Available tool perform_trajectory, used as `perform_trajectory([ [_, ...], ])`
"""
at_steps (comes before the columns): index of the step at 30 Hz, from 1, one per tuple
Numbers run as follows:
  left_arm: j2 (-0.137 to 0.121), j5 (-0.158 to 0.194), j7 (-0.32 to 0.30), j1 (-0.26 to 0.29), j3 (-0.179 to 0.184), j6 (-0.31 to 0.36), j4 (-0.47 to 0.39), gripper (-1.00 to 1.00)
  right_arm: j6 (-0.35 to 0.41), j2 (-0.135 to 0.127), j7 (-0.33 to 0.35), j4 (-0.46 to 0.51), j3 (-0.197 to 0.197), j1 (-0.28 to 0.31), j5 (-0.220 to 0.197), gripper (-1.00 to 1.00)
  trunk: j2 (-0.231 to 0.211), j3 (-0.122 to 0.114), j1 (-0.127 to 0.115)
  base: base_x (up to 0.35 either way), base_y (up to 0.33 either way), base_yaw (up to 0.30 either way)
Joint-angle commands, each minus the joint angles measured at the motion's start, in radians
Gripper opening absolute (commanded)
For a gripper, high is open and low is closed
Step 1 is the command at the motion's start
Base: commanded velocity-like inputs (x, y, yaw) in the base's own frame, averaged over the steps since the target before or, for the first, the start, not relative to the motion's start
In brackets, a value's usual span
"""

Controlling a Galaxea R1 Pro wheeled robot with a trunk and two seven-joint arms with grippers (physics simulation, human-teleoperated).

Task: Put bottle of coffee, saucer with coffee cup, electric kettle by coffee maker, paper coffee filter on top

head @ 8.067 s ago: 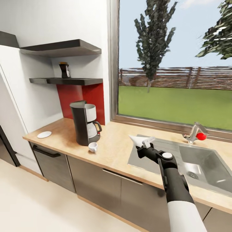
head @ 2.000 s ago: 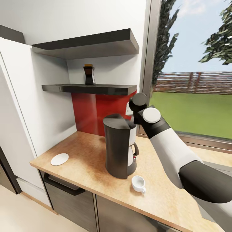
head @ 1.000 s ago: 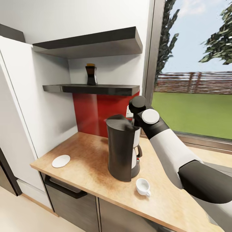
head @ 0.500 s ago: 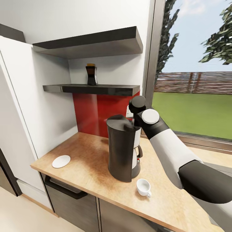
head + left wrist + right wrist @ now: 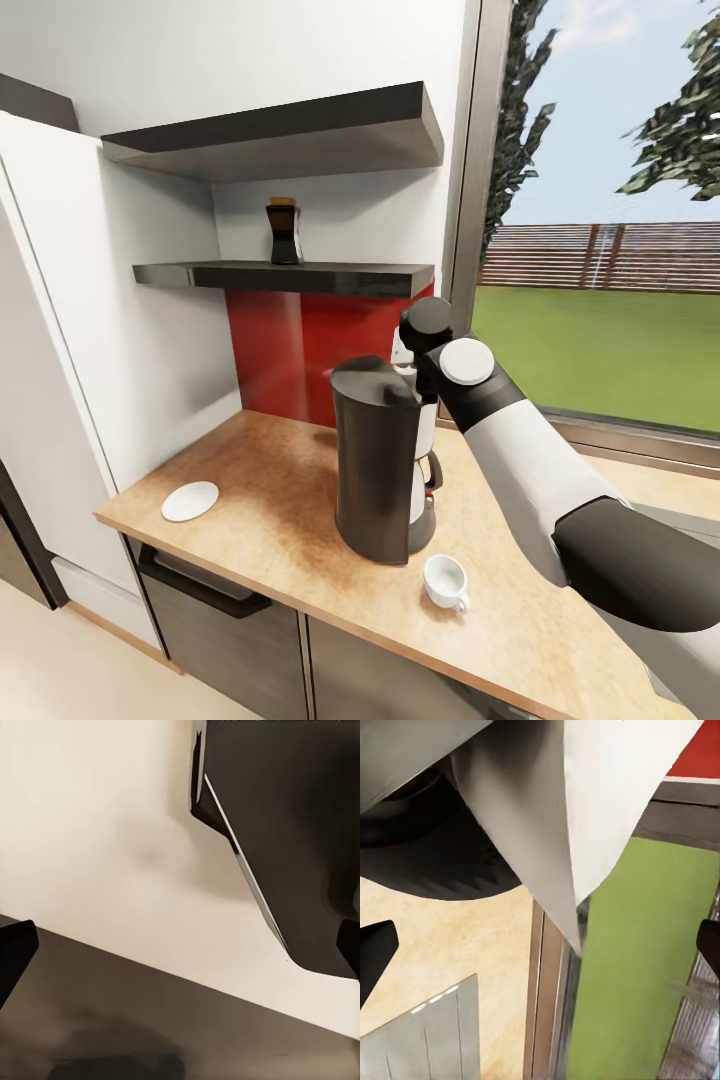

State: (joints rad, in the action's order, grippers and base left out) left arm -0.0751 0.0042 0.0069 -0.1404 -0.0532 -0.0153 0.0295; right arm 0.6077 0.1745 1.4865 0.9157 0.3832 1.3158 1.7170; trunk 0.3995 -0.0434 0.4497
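Observation:
The black coffee maker (image 5: pixel 380 460) stands on the beige countertop (image 5: pixel 270 520). My right arm's wrist (image 5: pixel 428 325) hangs just over its top at the back. In the right wrist view the white paper coffee filter (image 5: pixel 600 802) lies between the wide-apart fingertips of my right gripper (image 5: pixel 540 945), which is open, above the maker's dark top (image 5: pixel 442 847). The bottle of coffee (image 5: pixel 284 232) stands on the lower black kitchen shelf (image 5: pixel 300 277). The saucer (image 5: pixel 190 500) lies at the counter's left end and the coffee cup (image 5: pixel 444 582) by the maker's front. The electric kettle is out of view. My left gripper (image 5: pixel 180 952) is open, down by dark cabinets.
A second black shelf (image 5: pixel 280 135) hangs above the first. A red backsplash (image 5: pixel 290 350) and a white wall close the corner behind the maker. The window frame (image 5: pixel 470 200) runs up on the right. A white tall unit (image 5: pixel 50 350) borders the counter's left end.
Since eight seconds ago the view has closed in on the coffee maker and my right arm has brought the filter from over the sink to its top. In the last second almost nothing moves.

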Motion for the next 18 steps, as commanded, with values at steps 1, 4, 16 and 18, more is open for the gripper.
perform_trajectory([
  [1, 0.000, 0.000, 0.000, 0.001, -0.005, -0.002, 0.001, 1.00, 0.010, 0.000, 0.006, 0.000, 0.002, 0.000, 0.004, 1.00, 0.000, 0.000, 0.000, 0.000, 0.000, 0.000],
  [4, 0.000, 0.000, 0.001, 0.000, -0.005, -0.002, 0.000, 1.00, 0.010, 0.000, 0.006, 0.000, 0.002, 0.000, 0.004, 1.00, 0.000, 0.000, 0.000, 0.000, 0.000, 0.000],
  [16, 0.000, 0.000, -0.001, 0.000, -0.005, -0.002, 0.000, 1.00, 0.010, 0.000, 0.006, 0.000, 0.002, 0.000, 0.004, 1.00, 0.000, 0.000, 0.000, 0.000, 0.000, 0.000],
  [18, 0.000, 0.000, -0.001, 0.000, -0.005, -0.002, 0.000, 1.00, 0.010, 0.000, 0.006, 0.000, 0.002, 0.000, 0.004, 1.00, 0.000, 0.000, 0.000, 0.000, 0.000, 0.000],
])
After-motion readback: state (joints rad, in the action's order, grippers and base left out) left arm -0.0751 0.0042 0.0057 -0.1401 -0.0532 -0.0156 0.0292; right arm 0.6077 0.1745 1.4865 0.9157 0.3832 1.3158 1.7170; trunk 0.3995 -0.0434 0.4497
